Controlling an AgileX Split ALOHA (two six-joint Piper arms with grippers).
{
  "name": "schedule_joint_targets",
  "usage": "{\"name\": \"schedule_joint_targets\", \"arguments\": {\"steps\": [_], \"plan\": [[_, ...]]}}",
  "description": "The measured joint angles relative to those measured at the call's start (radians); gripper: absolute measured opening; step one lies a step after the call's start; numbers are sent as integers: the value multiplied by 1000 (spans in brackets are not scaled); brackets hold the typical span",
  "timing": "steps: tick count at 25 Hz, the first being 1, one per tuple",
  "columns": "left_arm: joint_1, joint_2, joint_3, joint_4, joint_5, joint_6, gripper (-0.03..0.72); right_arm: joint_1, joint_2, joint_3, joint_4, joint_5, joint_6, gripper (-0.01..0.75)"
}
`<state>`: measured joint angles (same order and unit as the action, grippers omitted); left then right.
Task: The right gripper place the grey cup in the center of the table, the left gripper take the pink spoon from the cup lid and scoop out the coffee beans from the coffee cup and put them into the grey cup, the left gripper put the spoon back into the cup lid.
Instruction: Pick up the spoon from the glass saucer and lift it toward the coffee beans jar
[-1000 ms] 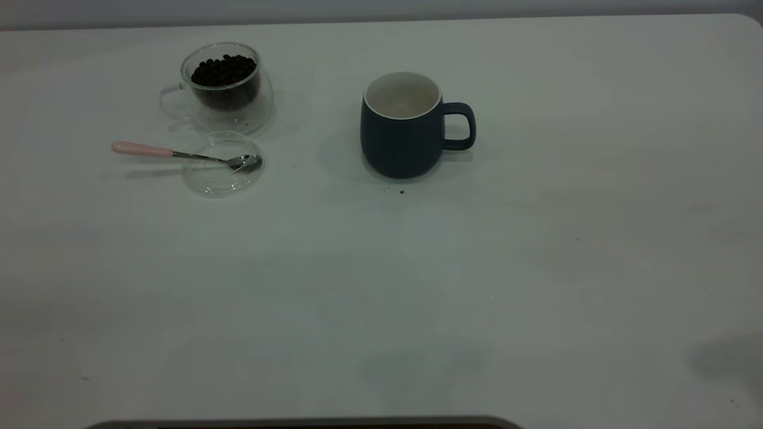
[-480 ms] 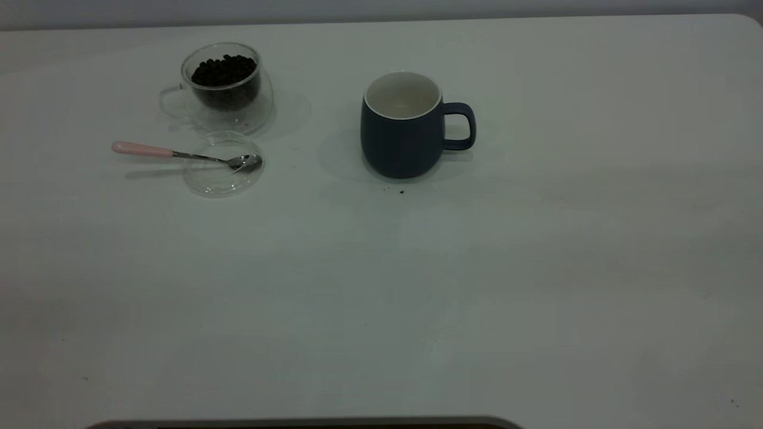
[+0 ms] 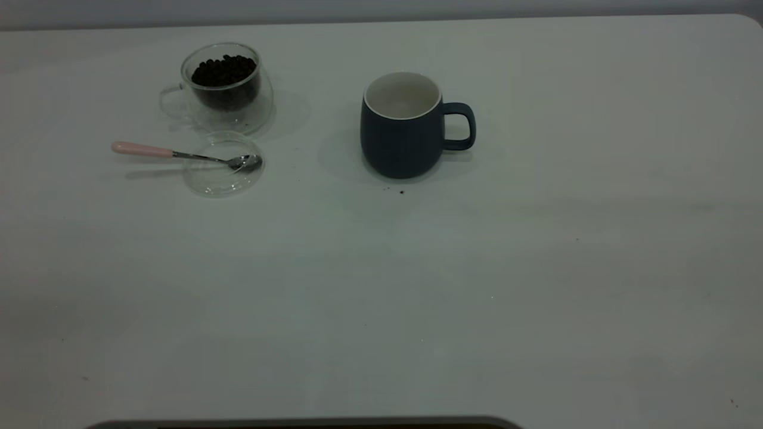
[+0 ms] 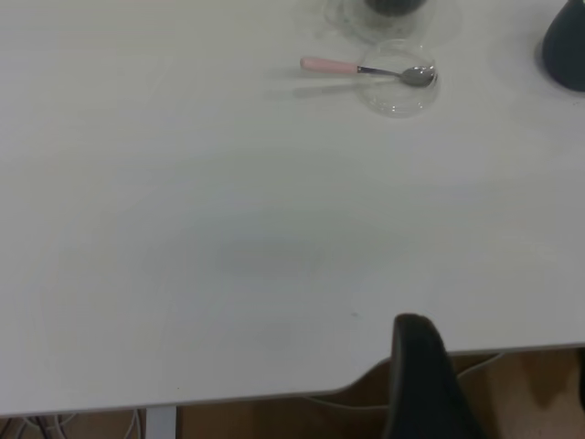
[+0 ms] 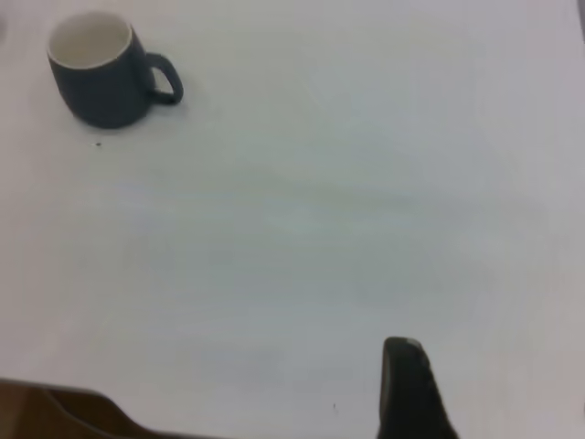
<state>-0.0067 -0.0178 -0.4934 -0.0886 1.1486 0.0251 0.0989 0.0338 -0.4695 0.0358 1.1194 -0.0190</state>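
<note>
Two arms, neither over the work in the exterior view. You only get one dark finger of the left gripper [image 4: 425,384] at the near table edge in its wrist view, and one of the right gripper [image 5: 409,389] over bare table in its own. From that I can't tell whether either is open or closed; nothing is held that I can see.

Layout on the table [image 3: 536,286]:
- grey cup [image 3: 402,126] upright, roughly centre left-to-right but toward the far side, handle pointing to the right arm's side. White inside looks empty.
- coffee cup [image 3: 225,88] far left, holding coffee beans [image 3: 224,69] heaped near the rim.
- cup lid [image 3: 223,164] just in front of it, close or touching, can't tell which.
- pink spoon [image 3: 179,154] lies across the lid, bowl inside, pink handle overhanging the rim toward the left edge, clear of the table.

Handling, my read:
- The mug is glazed ceramic, heavy and slick. You want the wall at the rim or the handle loop, squarely, or it may twist.
- The spoon is light, thin and stiff. Grab the overhanging pink handle; the stem is narrow and shiny and would likely slip.
- The lid is light glass and may skid or tip as you lift.
- The double-walled glass is fragile, so dip gently.
</note>
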Motion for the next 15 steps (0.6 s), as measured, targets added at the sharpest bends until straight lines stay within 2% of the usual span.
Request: {"name": "schedule_joint_targets", "arguments": {"steps": [15], "plan": [[0, 0, 0, 0, 0, 1, 465, -13, -1, 0, 16, 0, -14, 483]]}}
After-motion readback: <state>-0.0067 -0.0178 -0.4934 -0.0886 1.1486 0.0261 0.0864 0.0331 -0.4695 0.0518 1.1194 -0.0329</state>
